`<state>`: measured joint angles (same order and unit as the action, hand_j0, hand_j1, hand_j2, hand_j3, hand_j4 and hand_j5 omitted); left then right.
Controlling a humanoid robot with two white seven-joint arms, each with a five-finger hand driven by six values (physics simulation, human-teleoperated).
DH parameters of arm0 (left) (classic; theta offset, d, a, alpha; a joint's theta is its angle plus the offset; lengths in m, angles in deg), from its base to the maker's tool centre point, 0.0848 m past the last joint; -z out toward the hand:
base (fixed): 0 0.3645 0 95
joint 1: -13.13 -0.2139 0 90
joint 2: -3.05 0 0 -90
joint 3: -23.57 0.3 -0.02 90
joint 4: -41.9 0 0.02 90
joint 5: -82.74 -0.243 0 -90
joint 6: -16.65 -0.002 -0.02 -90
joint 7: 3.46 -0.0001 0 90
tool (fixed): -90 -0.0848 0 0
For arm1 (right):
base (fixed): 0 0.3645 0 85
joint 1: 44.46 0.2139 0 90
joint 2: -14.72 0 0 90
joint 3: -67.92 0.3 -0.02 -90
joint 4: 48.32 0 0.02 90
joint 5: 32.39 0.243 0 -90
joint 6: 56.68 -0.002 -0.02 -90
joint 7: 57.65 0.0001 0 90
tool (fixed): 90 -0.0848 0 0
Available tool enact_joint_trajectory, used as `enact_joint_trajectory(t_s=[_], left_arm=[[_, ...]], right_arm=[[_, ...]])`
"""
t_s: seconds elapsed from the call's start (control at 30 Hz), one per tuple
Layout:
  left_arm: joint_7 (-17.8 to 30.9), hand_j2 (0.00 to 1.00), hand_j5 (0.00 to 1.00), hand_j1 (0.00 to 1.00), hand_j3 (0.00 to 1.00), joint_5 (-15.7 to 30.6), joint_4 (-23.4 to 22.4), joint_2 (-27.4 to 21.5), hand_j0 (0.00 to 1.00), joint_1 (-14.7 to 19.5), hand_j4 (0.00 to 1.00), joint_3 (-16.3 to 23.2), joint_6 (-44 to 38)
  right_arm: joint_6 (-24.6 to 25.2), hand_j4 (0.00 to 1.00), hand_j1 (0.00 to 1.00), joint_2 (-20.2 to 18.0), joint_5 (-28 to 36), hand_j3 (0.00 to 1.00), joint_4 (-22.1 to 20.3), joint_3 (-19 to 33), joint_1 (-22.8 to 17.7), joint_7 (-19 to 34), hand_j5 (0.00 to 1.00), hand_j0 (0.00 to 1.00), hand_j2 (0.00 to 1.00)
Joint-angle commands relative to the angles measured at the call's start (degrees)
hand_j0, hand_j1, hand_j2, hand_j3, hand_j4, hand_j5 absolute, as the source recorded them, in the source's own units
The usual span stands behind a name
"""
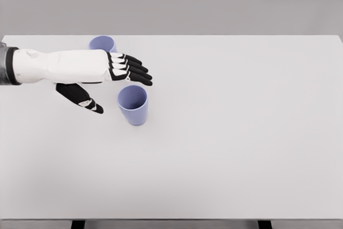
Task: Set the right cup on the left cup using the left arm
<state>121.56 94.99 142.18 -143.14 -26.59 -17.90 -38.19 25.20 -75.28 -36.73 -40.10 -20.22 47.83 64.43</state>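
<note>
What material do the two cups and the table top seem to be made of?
Right cup and left cup: probably matte plastic, judging by the uniform lavender colour, thin walls and absence of glare. Table: a smooth, matte white top, perhaps laminate or painted board; it shows no grain. As this is a simulator's render, all of it is uncertain.

The left hand (107,73) hides the lower part of the far cup (102,43).
</note>
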Motion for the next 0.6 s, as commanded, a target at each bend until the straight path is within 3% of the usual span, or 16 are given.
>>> enact_joint_trajectory(t_s=[0.0, 0.07, 0.2, 0.43, 0.57], left_arm=[[-0.02, 1.0, 1.0, 1.0, 1.0, -0.73, 0.0, 0.2, 1.0, 0.0, 1.0, -0.01, -0.16], [-0.02, 1.0, 1.0, 1.0, 1.0, -3.37, -1.23, 0.81, 1.0, 0.62, 1.0, -0.1, -0.16], [-0.02, 1.0, 1.0, 1.0, 1.0, -9.08, -8.62, 6.35, 1.0, 0.53, 1.0, -0.1, -0.16], [-0.02, 1.0, 1.0, 1.0, 1.0, -9.17, -7.04, 7.23, 1.0, -1.49, 1.0, 0.25, -0.16], [-0.02, 1.0, 1.0, 1.0, 1.0, -11.89, -6.68, 7.85, 1.0, -2.37, 1.0, 0.78, -0.16]], right_arm=[[-0.05, 1.0, 1.0, 0.0, -0.23, 1.0, -0.04, -0.45, 0.0, 0.0, 1.0, 1.0, 1.0], [0.04, 1.0, 1.0, 0.0, -0.05, 1.0, 0.04, -0.36, -1.05, 0.0, 1.0, 1.0, 1.0], [0.04, 1.0, 1.0, 0.0, -0.05, 1.0, 0.04, -0.1, -1.05, 0.0, 1.0, 1.0, 1.0], [0.04, 1.0, 1.0, 0.0, -0.05, 1.0, 0.04, 0.17, -1.05, 0.0, 1.0, 1.0, 1.0], [0.04, 1.0, 1.0, 0.0, -0.05, 1.0, 0.04, 0.08, -1.05, 0.0, 1.0, 1.0, 1.0]])
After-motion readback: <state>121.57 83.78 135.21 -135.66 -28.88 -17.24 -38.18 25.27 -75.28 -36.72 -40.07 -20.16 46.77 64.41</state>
